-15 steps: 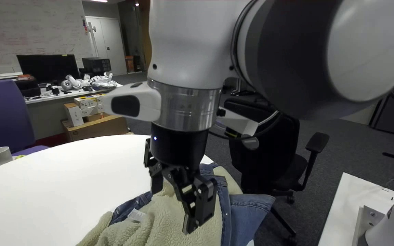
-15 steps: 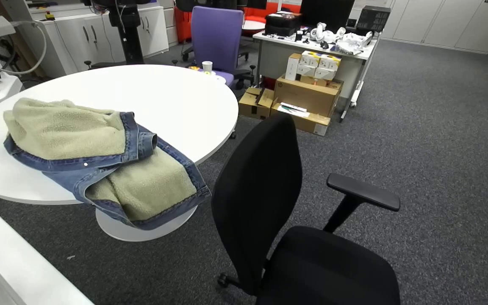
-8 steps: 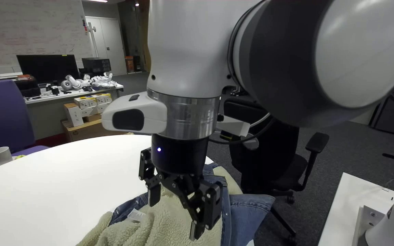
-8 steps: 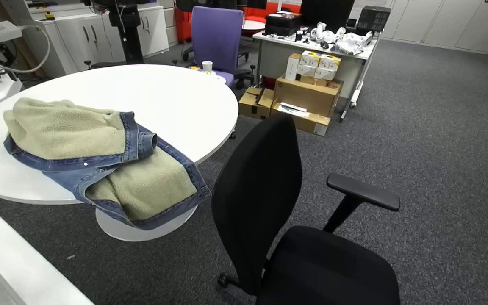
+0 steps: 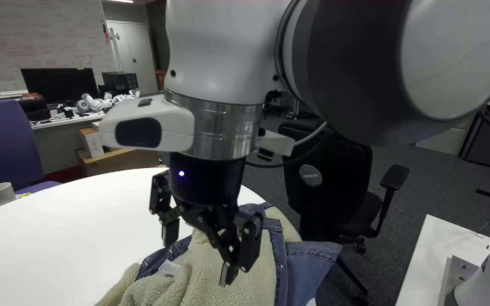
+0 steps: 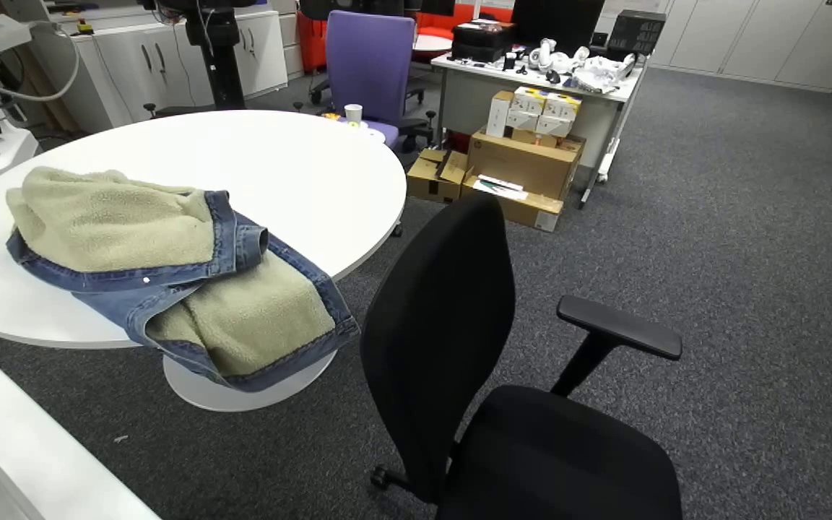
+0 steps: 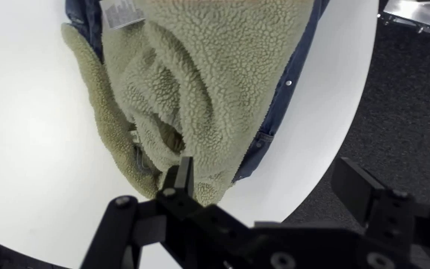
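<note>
Denim jacket (image 7: pixel 224 86) lies on the table (image 7: pixel 28 123), seemingly below the jaws, which gape wide and empty.

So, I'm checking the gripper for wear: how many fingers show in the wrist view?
2: one finger seen against the jacket, the other finger against the floor, past the edge of the table. No further ones seem hidden.

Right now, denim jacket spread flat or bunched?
Bunched. In an exterior view the denim jacket lies in overlapping folds, partly overhanging the round table; the wrist view shows its fleece lining creased.
</note>
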